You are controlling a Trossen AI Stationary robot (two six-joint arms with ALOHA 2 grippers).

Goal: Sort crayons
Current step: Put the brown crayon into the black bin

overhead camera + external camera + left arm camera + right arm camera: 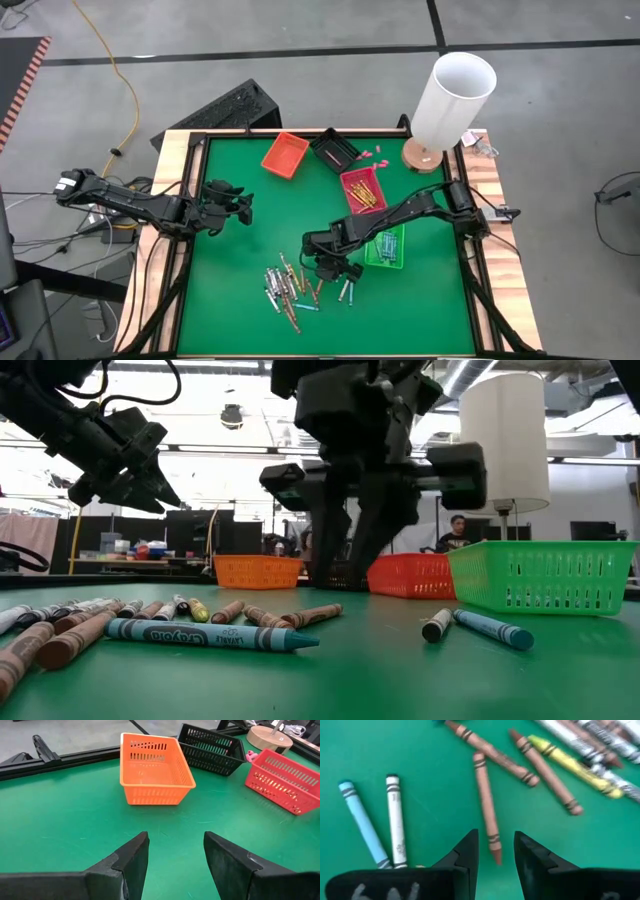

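Right hand [331, 268] over crayons [285, 287]
Fingers parted, empty, above a brown crayon [487, 805] beside the green tray [385, 247]; left hand [243, 208] open, empty, near the orange tray [284, 154].

An orange basket [285, 154], a black basket [334, 148], a red basket [363, 189] and a green basket [386, 247] sit on a green table mat [230, 270]; a white-shaded lamp [452, 100] on a wooden base stands at the far right corner, pink bits [366, 153] nearby.
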